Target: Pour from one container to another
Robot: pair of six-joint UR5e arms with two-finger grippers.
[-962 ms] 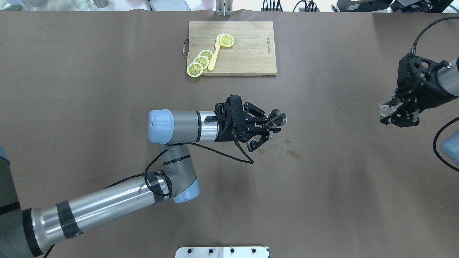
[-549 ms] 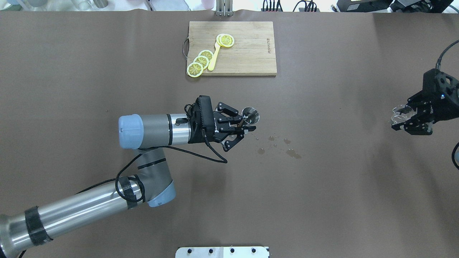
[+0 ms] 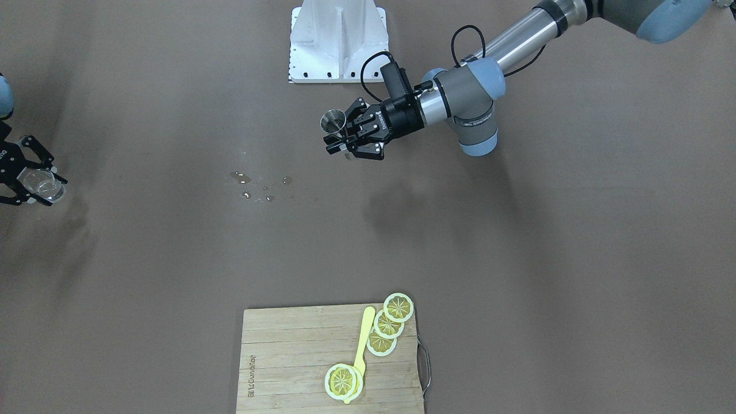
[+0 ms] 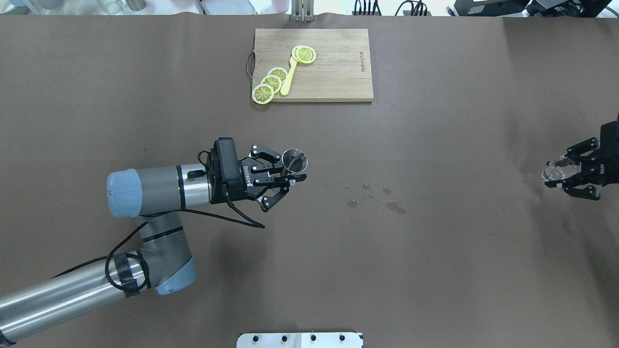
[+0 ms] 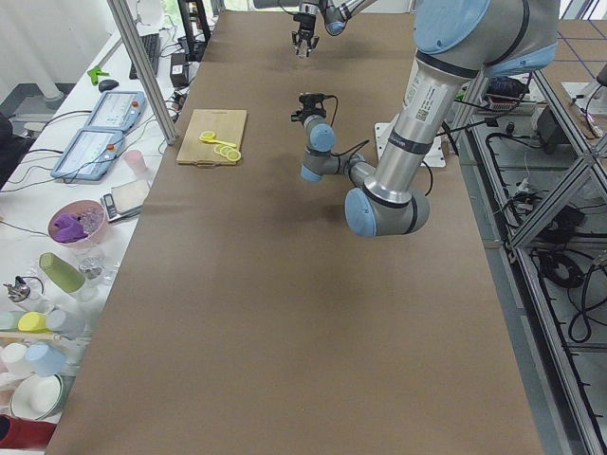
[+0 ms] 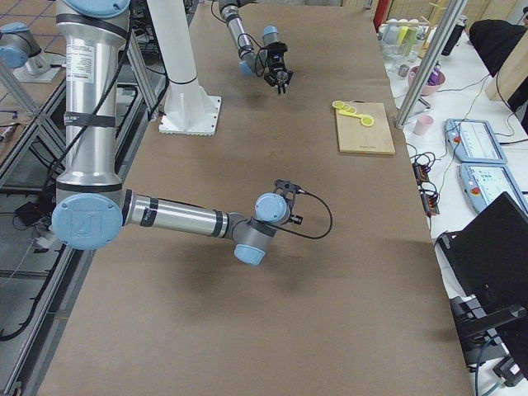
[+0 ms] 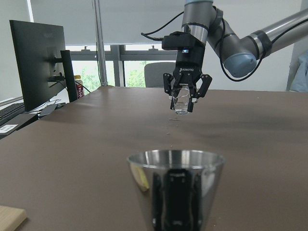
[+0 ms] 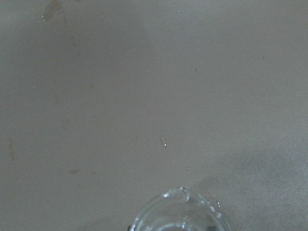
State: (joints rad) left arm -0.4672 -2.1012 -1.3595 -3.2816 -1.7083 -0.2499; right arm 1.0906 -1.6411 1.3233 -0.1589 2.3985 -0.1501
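Observation:
A small steel cup hangs upright above the table's middle left, and my left gripper is shut on it. The front-facing view has that steel cup by the left gripper near the base, and the left wrist view fills its lower part with the steel cup. At the far right edge, my right gripper is shut on a clear glass. That clear glass sits at the left edge in the front-facing view. Only its rim reaches the right wrist view.
Spilled drops mark the brown table cover between the two arms. A wooden cutting board with lemon slices and a yellow utensil lies at the far middle. The robot's white base plate is at the near edge.
The left arm drew back to the left with the steel cup, away from the spilled drops. The right gripper moved right and toward the robot with the clear glass.

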